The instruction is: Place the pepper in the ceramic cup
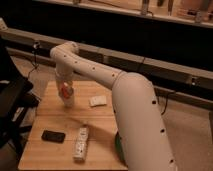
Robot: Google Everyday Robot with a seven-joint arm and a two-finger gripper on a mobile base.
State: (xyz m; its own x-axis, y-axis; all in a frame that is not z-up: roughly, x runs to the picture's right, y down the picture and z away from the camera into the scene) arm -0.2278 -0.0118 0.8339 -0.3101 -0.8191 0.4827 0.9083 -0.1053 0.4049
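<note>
My gripper (66, 93) hangs straight down from the white arm over the far left part of the wooden table (50, 112). A small red pepper (65, 91) sits in it, held above the tabletop. Right under the gripper stands a pale upright shape (69, 101) that looks like the ceramic cup; the gripper hides most of it. The pepper is just above that shape's top.
A white flat object (98, 101) lies right of the gripper. A black flat device (53, 135) and a white elongated object (81, 142) lie near the front edge. A green thing (118, 148) peeks out behind my arm. A black chair (10, 100) stands at the left.
</note>
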